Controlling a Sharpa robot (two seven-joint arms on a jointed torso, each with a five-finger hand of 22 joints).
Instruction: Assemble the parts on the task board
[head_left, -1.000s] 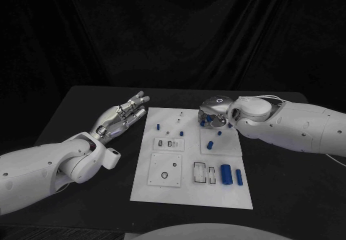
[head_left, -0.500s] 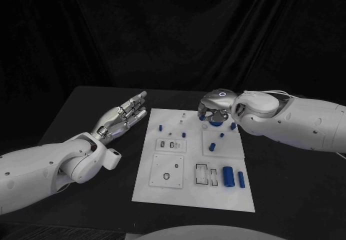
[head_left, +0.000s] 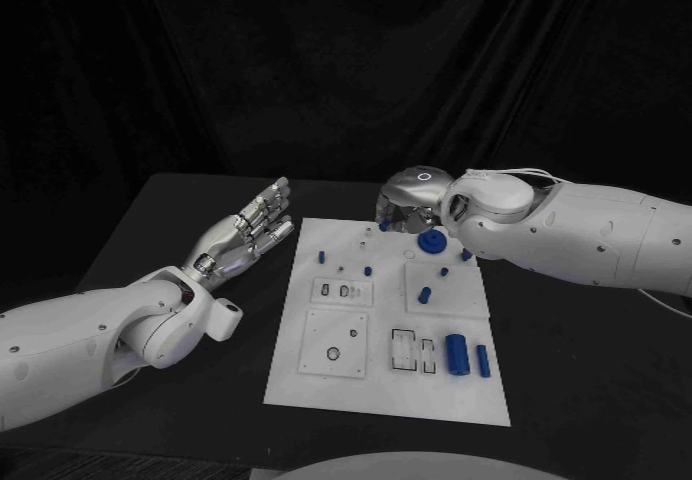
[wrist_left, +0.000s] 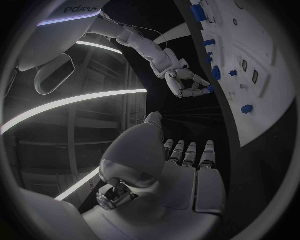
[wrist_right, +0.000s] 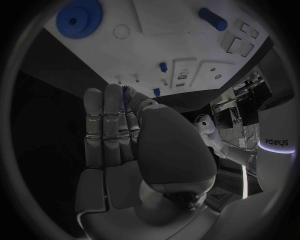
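The white task board (head_left: 382, 390) lies mid-table. A blue gear (head_left: 430, 241) sits on its far right part, also seen flat on the board (wrist_right: 162, 30) as a toothed disc (wrist_right: 78, 17). My right hand (head_left: 411, 205) hovers over the board's far edge, just beyond the gear, fingers curled against the thumb. A small blue part (wrist_right: 127, 91) shows pinched at its fingertips. My left hand (head_left: 245, 232) is left of the board, above the table, palm sideways with fingers straight and apart, holding nothing. From the left wrist I see the right hand (wrist_left: 187, 82) at the board's edge.
A large blue cylinder (head_left: 456, 352) and a thinner one (head_left: 480, 358) lie at the board's near right. A blue peg (head_left: 424, 294) and small blue pegs (head_left: 365, 268) stand mid-board. Rectangular slots (head_left: 408, 347) and a square plate (head_left: 332, 340) are nearer me.
My right hand has drawn back from the gear's spot toward the board's far edge and leftward, uncovering the blue gear on the board. The left hand has not moved.
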